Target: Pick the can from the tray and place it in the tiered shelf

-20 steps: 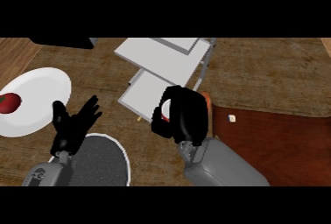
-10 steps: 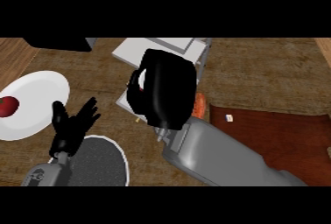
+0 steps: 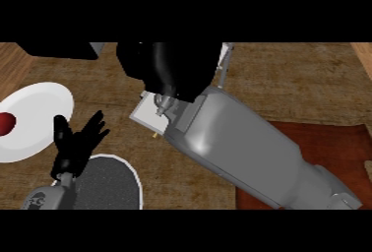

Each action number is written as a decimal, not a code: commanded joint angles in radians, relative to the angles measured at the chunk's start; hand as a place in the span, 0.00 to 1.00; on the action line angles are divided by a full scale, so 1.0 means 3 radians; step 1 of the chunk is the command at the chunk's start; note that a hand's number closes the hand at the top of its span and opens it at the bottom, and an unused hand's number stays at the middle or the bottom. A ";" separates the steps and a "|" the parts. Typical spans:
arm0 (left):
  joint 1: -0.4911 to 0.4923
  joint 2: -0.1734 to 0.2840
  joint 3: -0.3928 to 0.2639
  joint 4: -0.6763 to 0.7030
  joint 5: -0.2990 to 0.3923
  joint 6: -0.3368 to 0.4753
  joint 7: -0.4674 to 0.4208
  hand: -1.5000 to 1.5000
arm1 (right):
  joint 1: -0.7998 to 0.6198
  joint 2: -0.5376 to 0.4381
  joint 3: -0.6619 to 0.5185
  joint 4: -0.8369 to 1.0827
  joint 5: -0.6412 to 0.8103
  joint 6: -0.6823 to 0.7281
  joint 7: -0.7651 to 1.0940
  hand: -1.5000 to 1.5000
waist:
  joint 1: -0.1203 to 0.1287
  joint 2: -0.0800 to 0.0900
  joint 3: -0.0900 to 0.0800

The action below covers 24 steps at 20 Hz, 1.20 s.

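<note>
Head view: right forearm (image 3: 247, 152) crosses the frame from lower right toward the top centre, large in view, ending in the right hand (image 3: 170, 66) seen from the back. The hand covers most of the tiered shelf (image 3: 145, 110), of which only a pale corner and a thin upright at the hand's right show. Fingers of the right hand point away and down; cannot tell whether they are curled round anything or straight. The can is not visible anywhere; it may be hidden under the hand, or already on the shelf, cannot say which. The reddish-brown tray (image 3: 320, 147) lies at the right, partly under the forearm, and the part that shows carries no can. Left hand (image 3: 76, 140) rests at lower left, fingers up and spread, holding nothing, above a dark round mat (image 3: 109, 184). A white plate (image 3: 36, 113) at the left edge bears a small red thing (image 3: 6, 123). Judgement: pick appears done, since the can is off the visible tray; placement at the shelf looks to be in hand, release and withdrawal left.
</note>
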 commanded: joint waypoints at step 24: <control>0.0074 -0.0078 0.0046 -0.0072 -0.0045 0.0096 -0.0014 0.50 | -0.1581 0.0034 -0.0732 0.2045 -0.0388 -0.0039 0.0459 1.00 | -0.0113 0.0100 -0.0001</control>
